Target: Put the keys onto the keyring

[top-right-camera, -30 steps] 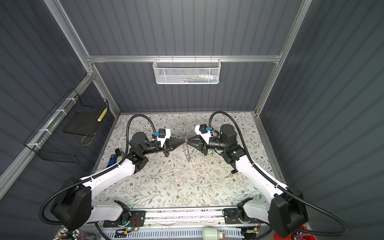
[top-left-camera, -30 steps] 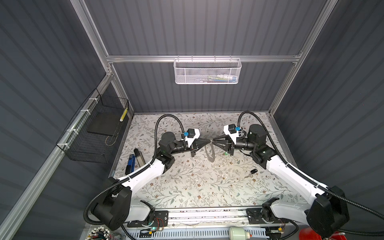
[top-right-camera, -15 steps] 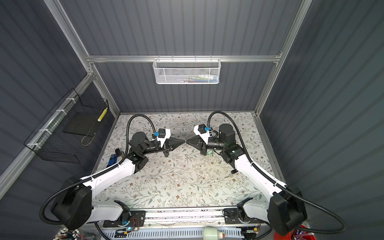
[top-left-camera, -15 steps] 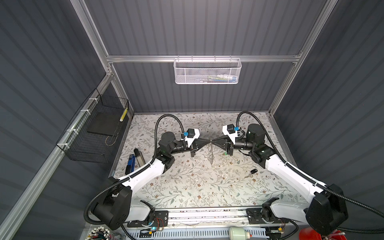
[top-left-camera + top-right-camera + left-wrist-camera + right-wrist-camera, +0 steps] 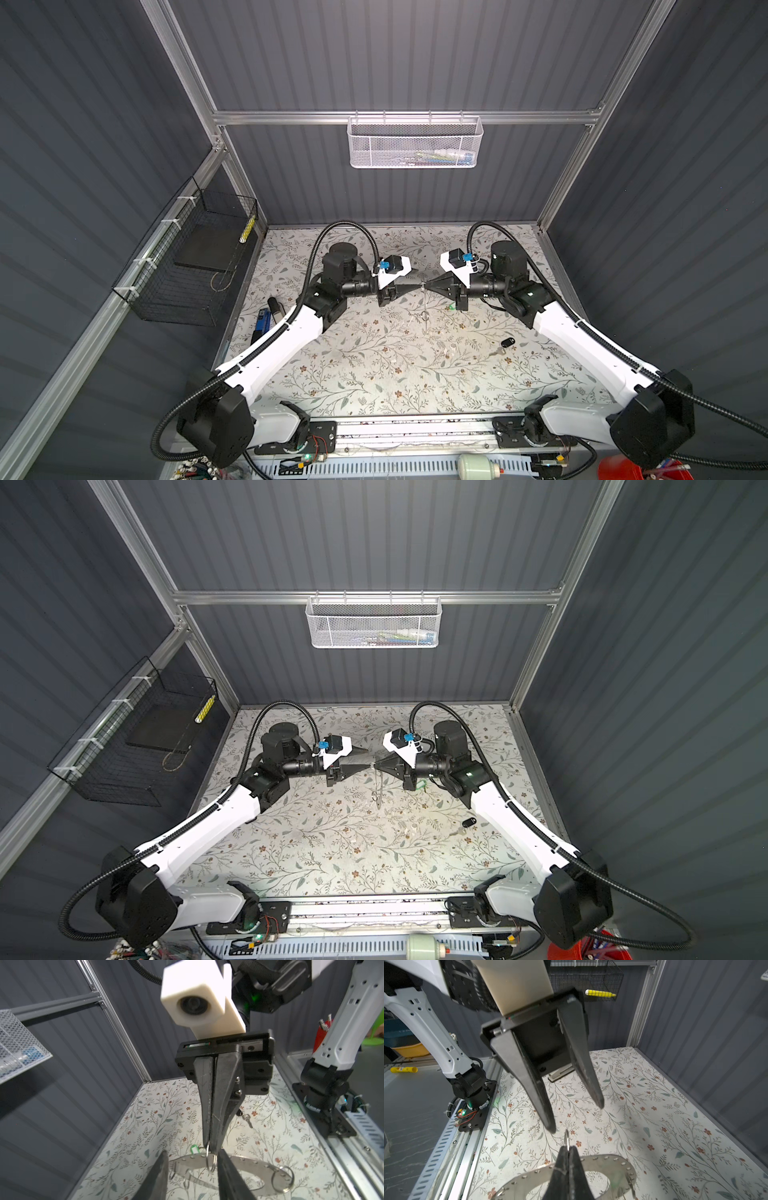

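The floral-patterned table (image 5: 374, 374) is enclosed by grey ribbed walls (image 5: 395, 54), with a white mesh basket (image 5: 415, 145) hung above its far edge.

White arm links (image 5: 286, 340), black joints (image 5: 220, 415), corrugated black cables (image 5: 349, 223), tapered black gripper fingers (image 5: 580, 1053).

You're looking at a keyring (image 5: 602, 1162) of dull brushed grey metal, its wire loops (image 5: 566, 1138) brighter polished steel, the fingers (image 5: 226, 1084) of your right gripper (image 5: 212, 1148) matt black plastic, finely scuffed, green key tag (image 5: 194, 1149) translucent plastic, table cover (image 5: 654, 1105) matt floral print, possibly cloth.
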`<state>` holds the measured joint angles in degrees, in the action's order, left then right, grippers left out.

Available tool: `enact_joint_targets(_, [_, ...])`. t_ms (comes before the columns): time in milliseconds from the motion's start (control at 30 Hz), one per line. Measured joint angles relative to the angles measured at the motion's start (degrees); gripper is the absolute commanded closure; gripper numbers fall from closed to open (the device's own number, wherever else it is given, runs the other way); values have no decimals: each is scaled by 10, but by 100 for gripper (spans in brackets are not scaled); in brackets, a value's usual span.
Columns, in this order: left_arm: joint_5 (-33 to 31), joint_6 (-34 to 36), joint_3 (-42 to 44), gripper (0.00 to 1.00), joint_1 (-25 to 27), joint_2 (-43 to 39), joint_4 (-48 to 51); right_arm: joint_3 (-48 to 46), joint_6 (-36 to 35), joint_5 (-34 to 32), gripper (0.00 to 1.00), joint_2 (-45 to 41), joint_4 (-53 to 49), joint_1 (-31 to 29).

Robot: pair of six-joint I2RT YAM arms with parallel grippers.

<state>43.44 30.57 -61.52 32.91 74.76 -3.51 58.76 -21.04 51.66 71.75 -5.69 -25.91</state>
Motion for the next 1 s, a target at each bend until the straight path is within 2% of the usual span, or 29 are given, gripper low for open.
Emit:
enact_joint_targets(100, [-14,56,-24,66,0,-2,71,15,-33,-14,100,0,-52,-1])
enact_joint_targets(300, [-24,109,-38,67,6,7,153,21,-65,-31,100,0,-107,-5])
enact_joint_targets(600, [-36,126,-59,69,29,28,186,28,-76,-37,100,5,-134,-14])
enact_joint_targets(800, [-49,126,-76,75,42,41,196,37,-76,-38,100,9,-141,-17])
enact_joint_targets(900, [-52,127,-81,81,43,44,206,39,-77,-42,100,10,-142,-18])
enact_joint_targets(1000, [-56,129,-82,82,46,45,215,39,-77,-46,100,10,-144,-19])
